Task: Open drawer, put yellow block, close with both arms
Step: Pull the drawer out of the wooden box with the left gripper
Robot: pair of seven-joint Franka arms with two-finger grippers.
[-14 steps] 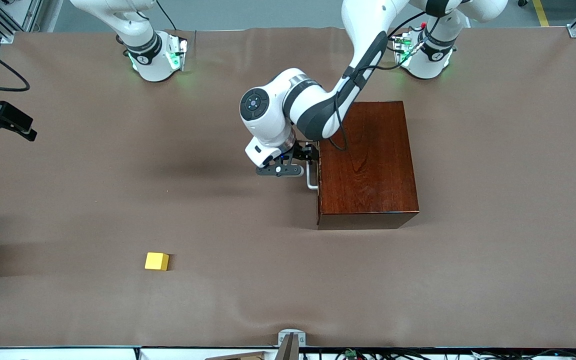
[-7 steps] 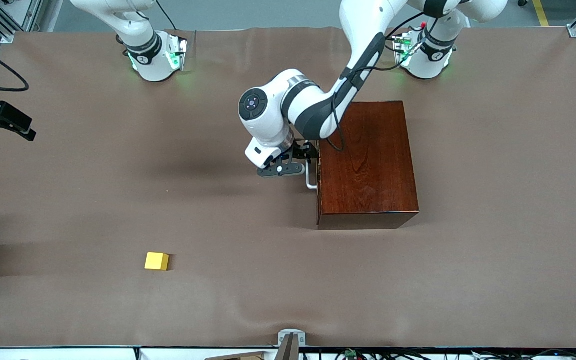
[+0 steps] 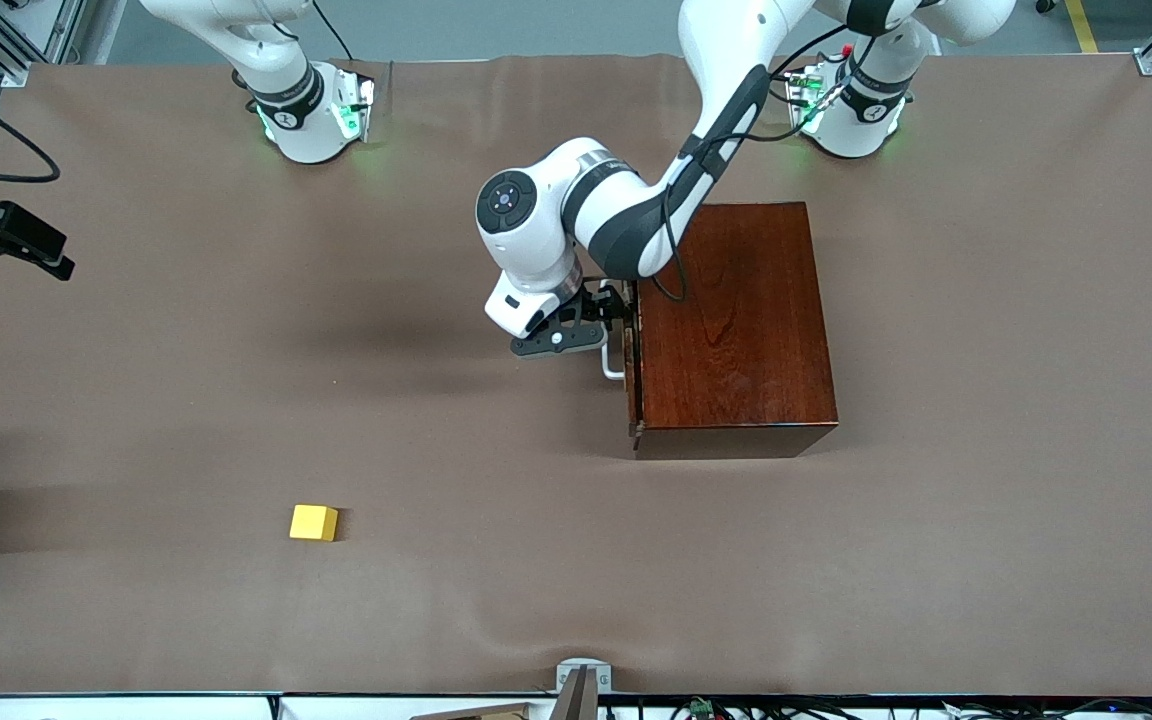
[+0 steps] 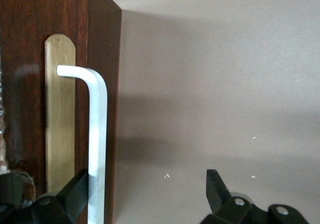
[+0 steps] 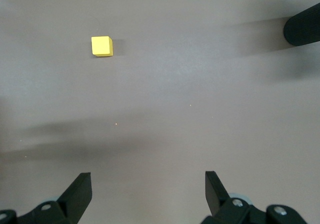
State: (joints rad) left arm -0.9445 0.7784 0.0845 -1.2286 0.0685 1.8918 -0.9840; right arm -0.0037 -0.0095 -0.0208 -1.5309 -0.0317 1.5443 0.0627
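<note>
Brown table (image 3: pixel 986 550) bears wooden box (image 3: pixel 736 330) (glossy) and yellow block (image 3: pixel 313 522).

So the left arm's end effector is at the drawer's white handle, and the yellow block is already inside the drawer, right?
Not quite. The left end effector is at the white handle of the drawer, but the front view shows the yellow block lying out on the table.

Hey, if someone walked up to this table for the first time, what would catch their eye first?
Probably the glossy dark wooden box toward the left arm's end of the table, with the left gripper hooked on the white handle of its drawer, which stands slightly ajar. Next, the yellow block, alone on the brown table, much nearer the front camera. The right gripper waits open, high over the table.
</note>
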